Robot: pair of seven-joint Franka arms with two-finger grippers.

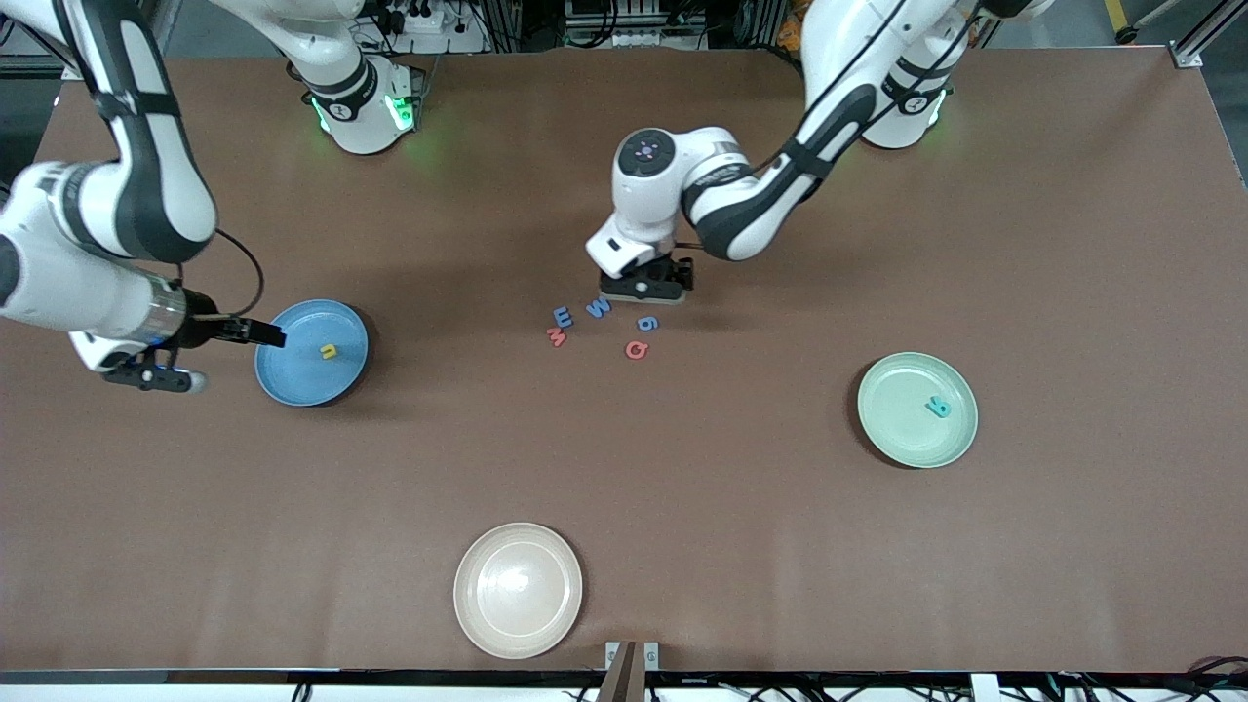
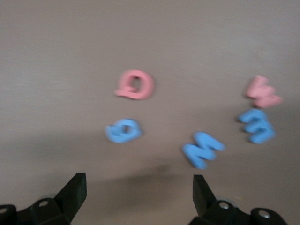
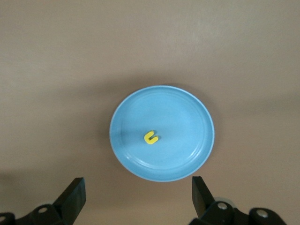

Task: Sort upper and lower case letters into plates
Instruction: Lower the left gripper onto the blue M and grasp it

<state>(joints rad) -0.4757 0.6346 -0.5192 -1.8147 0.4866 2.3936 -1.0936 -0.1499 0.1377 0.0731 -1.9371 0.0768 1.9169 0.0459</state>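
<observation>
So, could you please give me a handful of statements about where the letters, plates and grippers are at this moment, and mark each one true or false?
1. A yellow letter lies in the blue plate. True.
2. The mint green plate holds no letter. False: a teal letter lies in it.
3. The right gripper is shut on a letter. False: its fingers stand open and hold nothing, above the blue plate.
4. Five letters, three blue and two red, lie loose on the table between the two plates. True.
5. The left gripper is open, above the table beside the loose letters. True.
6. The cream plate holds a red letter. False: it holds nothing.
</observation>
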